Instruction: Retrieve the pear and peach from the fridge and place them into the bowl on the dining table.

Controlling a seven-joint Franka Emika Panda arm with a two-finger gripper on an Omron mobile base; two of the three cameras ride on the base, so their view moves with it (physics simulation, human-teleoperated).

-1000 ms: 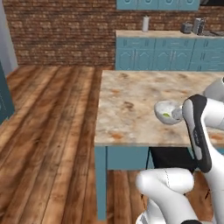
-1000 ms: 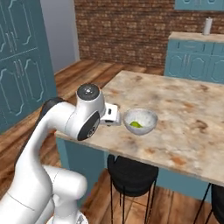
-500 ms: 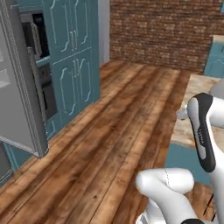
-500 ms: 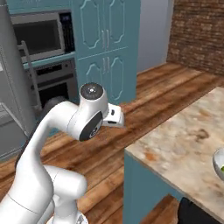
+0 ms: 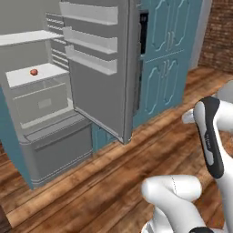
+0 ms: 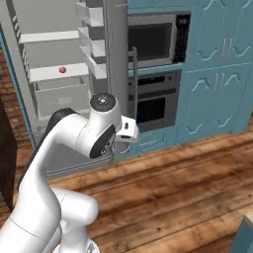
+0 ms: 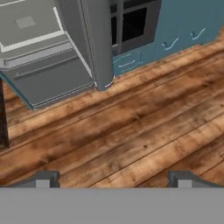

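Now the tall grey two-part fridge (image 5: 98, 68) stands with its door swung wide, white door shelves facing the room, and on a white inner shelf sits the small round orange-red peach (image 5: 33, 72), alone near the shelf's middle. From the right base camera that same peach (image 6: 62, 69) shows as a red dot on the shelf, left of the door's edge. Below it sit a pale drawer (image 5: 40, 101) and the grey lower compartment (image 5: 57, 148).

Over by the white arm, the tool (image 7: 113, 178) points down at the brown wooden plank floor (image 7: 144, 131), its two small dark fingertips (image 7: 43, 178) standing wide apart with nothing between them. It hangs well clear of the fridge, the door's bottom corner up ahead in the hand camera.

Beside the fridge run tall teal cabinets (image 5: 166, 59). The right base camera picks up a built-in steel microwave (image 6: 150, 39) with a dark-glass oven (image 6: 153, 99) under it, set into that teal wall (image 6: 217, 64). A strip of red brick wall (image 5: 219, 36) shows at the far right of the left base camera.
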